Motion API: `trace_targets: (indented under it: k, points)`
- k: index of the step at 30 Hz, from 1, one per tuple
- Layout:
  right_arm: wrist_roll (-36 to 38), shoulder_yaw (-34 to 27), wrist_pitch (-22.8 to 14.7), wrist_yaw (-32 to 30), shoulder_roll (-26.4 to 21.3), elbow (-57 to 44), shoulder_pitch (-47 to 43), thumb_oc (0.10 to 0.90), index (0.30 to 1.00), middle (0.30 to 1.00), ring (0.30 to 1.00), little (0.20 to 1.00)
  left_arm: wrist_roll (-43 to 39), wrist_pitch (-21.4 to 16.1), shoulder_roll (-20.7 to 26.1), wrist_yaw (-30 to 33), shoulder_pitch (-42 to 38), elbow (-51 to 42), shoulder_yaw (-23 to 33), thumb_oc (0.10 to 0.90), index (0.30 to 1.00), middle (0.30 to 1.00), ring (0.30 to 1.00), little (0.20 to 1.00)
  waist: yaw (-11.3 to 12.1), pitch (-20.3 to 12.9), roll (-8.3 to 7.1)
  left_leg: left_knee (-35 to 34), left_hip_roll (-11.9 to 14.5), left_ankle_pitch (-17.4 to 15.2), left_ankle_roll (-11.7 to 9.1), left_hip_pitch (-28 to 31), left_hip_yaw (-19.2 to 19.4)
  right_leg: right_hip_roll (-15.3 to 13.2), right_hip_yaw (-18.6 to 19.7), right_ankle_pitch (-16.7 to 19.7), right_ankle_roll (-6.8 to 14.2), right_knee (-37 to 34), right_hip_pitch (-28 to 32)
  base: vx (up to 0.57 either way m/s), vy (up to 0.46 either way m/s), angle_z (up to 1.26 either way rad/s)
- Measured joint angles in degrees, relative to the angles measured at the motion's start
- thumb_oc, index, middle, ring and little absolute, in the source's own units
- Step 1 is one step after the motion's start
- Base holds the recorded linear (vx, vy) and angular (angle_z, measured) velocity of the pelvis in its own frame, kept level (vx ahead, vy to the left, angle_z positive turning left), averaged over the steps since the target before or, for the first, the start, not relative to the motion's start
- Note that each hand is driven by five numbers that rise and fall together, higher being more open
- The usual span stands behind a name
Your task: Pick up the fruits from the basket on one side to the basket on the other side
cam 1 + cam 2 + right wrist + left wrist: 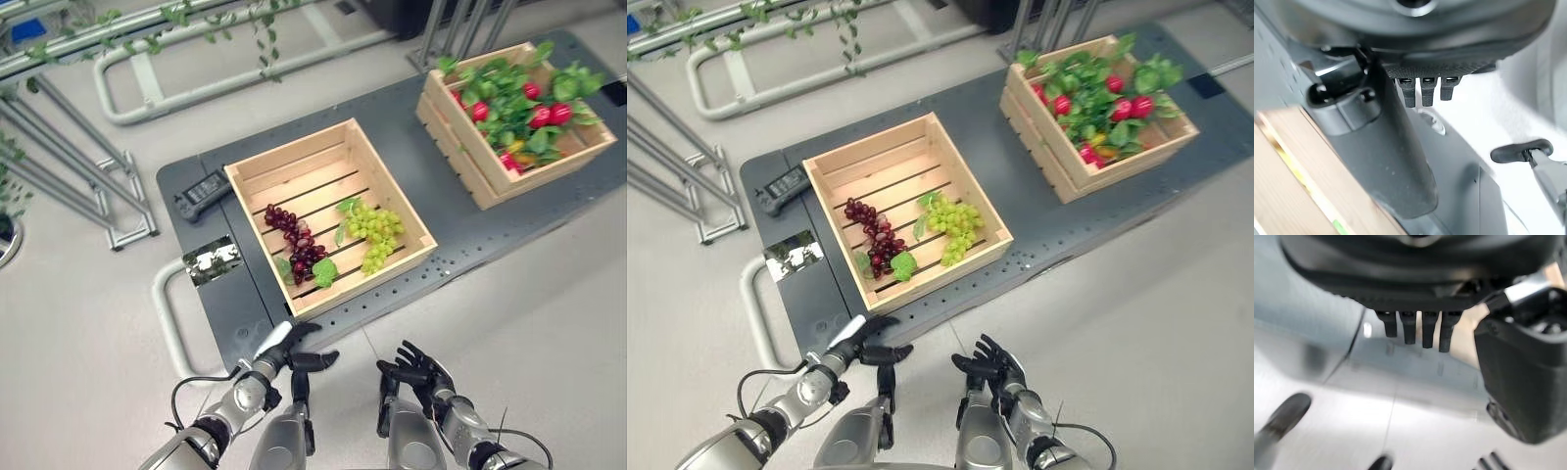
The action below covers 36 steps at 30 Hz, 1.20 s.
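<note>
A dark grey counter (460,235) carries two slatted wooden crates. The near crate (294,162) sits toward the counter's left end and holds two bunches of grapes lying on its slatted floor: a dark red bunch (294,243), long and narrow with a green leaf at its near end, lies on the left, and a pale green bunch (377,231), fuller and curving toward the crate's near wall, lies on the right with a leaf at its far end. The two bunches are near each other but apart. The far crate (460,137) stands at the counter's far right corner, well apart from the first, and is heaped with green leaves among which round red fruits (549,115) show. A small black device (201,193) lies on the counter just beside the near crate's left wall. The left hand (294,351) hovers just off the counter's near edge, below the near crate's near left corner, fingers extended and relaxed, holding nothing. The right hand (421,370) hangs over the floor (549,323) near that same edge, fingers loosely spread and empty.
</note>
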Motion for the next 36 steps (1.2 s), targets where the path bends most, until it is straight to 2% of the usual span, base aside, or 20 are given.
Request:
trace_targets:
  k: [2, 6, 7, 9, 12, 15, 18, 25, 29, 30, 33, 35, 36]
  points:
    - [-0.2, -0.2, 0.2, -0.5, -1.3, -2.2, -0.6, 0.800, 0.900, 0.900, 0.900, 0.900, 2.0, -0.3, 1.5, 2.7, 3.9, -7.5, 0.5, 0.800, 0.900, 0.900, 0.900, 0.900, 0.5, 1.0, 1.79, -0.3, 1.5, -0.2, -0.4, 0.5, 0.1, 1.7, -1.1, 0.6, -0.9, -2.5, 1.8, 0.07, -0.001, 0.12]
    - [-2.0, -0.4, 0.4, -1.1, -4.6, -3.1, -0.7, 0.800, 0.900, 0.900, 0.900, 0.900, 4.4, -0.6, 4.7, 3.0, 6.3, -19.0, 0.4, 0.800, 0.900, 0.900, 0.900, 0.900, 1.6, 1.9, 2.81, -0.6, 2.1, -0.1, -0.5, 0.4, 0.1, 2.4, -2.6, 1.0, -1.4, -4.3, 2.9, 0.03, 0.041, 0.10]
    - [-1.9, -0.7, 0.6, -2.0, -6.5, -3.0, -0.3, 0.800, 0.900, 0.900, 0.900, 0.900, 4.2, -0.9, 8.0, 2.7, 6.6, -26.4, 0.5, 0.800, 0.900, 0.900, 0.900, 0.900, 1.8, 2.1, 3.17, -1.5, 2.1, 0.2, -1.0, 0.5, 0.1, 2.5, -3.1, 1.0, -1.4, -4.9, 3.2, 0.05, 0.058, 0.16]
    - [-1.9, -1.6, 0.8, -2.7, -7.6, -3.2, 0.5, 0.800, 0.900, 0.900, 0.900, 0.900, -1.0, -1.0, 11.9, 1.7, 6.8, -36.5, 2.4, 0.800, 0.900, 0.900, 0.900, 0.900, 2.0, 2.6, 3.18, -2.1, 1.9, 0.4, -1.3, 0.4, -0.2, 2.4, -3.2, 1.1, -1.3, -5.1, 3.1, 0.03, 0.039, 0.13]
    - [-1.9, -2.9, 0.9, -2.8, -7.3, -2.6, 2.0, 0.800, 0.900, 0.900, 0.900, 0.900, -11.2, -3.4, 11.0, 2.0, 3.2, -45.9, 11.1, 0.800, 0.900, 0.900, 0.900, 0.900, 3.2, 3.0, 3.21, -2.0, 1.7, 0.5, -1.3, 0.4, -0.7, 2.2, -3.4, 1.2, -1.1, -5.3, 3.4, 0.01, 0.018, 0.07]
    - [-1.9, -2.7, 0.9, -2.8, -5.9, -2.6, 2.9, 0.800, 0.900, 0.900, 0.900, 0.900, -18.5, -4.2, 10.7, 3.6, -3.8, -48.3, 16.7, 0.800, 0.900, 0.900, 0.900, 0.900, 3.0, 3.3, 3.57, -1.8, 1.7, 0.5, -1.4, 0.0, -1.4, 2.3, -4.2, 1.2, -1.1, -5.7, 3.8, 0.02, 0.012, 0.11]
    - [-1.9, -2.5, 0.9, -2.8, -5.4, -2.3, 3.0, 0.800, 0.900, 0.900, 0.900, 0.900, -20.7, -5.0, 10.7, 5.7, -7.9, -48.3, 19.4, 0.800, 0.900, 0.900, 0.900, 0.900, 2.5, 3.5, 3.90, -1.9, 1.7, 0.5, -1.4, -0.3, -1.4, 2.3, -4.2, 1.2, -1.0, -5.9, 3.5, 0.02, -0.002, 0.02]
    - [-1.9, -2.3, 0.9, -2.7, -5.4, -2.6, 2.3, 0.800, 0.900, 0.900, 0.900, 0.900, -22.6, -3.7, 10.7, 6.2, -11.2, -48.3, 19.4, 0.800, 0.900, 0.900, 0.900, 0.900, 1.4, 5.1, 2.63, -2.2, 1.7, 0.5, -1.4, -0.5, -1.3, 2.6, -4.3, 1.4, -1.0, -6.8, 3.6, 0.03, -0.017, -0.01]
    - [-2.0, -2.3, 0.9, -2.7, -5.5, -2.4, 2.6, 0.800, 0.900, 0.900, 0.900, 0.900, -17.3, -1.3, 10.8, 9.9, -11.1, -48.2, 19.4, 0.800, 0.900, 0.900, 0.900, 0.900, 1.5, 5.4, 2.04, -2.8, 1.7, 0.5, -1.5, 1.5, -1.3, 2.6, -4.4, 1.6, -0.9, -7.8, 5.8, 0.07, 0.006, 0.01]
    - [-2.0, -2.3, 0.9, -2.7, -5.6, -2.3, 2.5, 0.800, 0.900, 0.900, 0.900, 0.900, -12.9, -0.8, 11.4, 12.3, -11.1, -48.2, 19.4, 0.800, 0.900, 0.900, 0.900, 0.900, 1.5, 5.4, 2.04, -2.9, 1.6, 0.5, -1.5, 2.3, -1.2, 2.6, -4.3, 1.6, -0.9, -8.0, 6.5, 0.06, 0.044, -0.01]
    - [-2.5, -2.3, 0.9, -2.5, -5.7, -2.0, 2.5, 0.800, 0.900, 0.900, 0.900, 0.900, 0.4, 1.9, 17.3, 17.8, -11.4, -48.1, 18.6, 0.800, 0.900, 0.900, 0.900, 0.900, 1.3, 5.4, 2.00, -3.6, 1.7, 0.5, -1.5, 3.6, -1.1, 2.7, -4.2, 1.6, -0.9, -8.2, 7.5, 0.05, 0.053, -0.03]
    - [-4.3, -2.5, 1.0, -2.4, -6.1, -1.8, 2.5, 0.800, 0.900, 0.900, 0.900, 0.900, 10.2, 4.3, 23.6, 20.8, -12.8, -47.6, 17.0, 0.800, 0.900, 0.900, 0.900, 0.900, 1.1, 5.4, 2.00, -3.5, 1.7, 0.5, -1.5, 3.7, -0.9, 2.6, -3.9, 1.9, -0.8, -8.3, 7.5, 0.02, 0.055, -0.03]
    - [-4.3, -2.5, 1.1, -2.2, -6.2, -1.6, 2.5, 0.800, 0.900, 0.900, 0.900, 0.900, 12.1, 5.1, 25.4, 21.4, -13.7, -47.1, 15.7, 0.800, 0.900, 0.900, 0.900, 0.900, 1.1, 5.4, 2.01, -3.5, 1.7, 0.5, -1.5, 3.7, -0.8, 2.6, -3.9, 1.9, -0.8, -8.3, 7.5, 0.02, 0.076, -0.02]
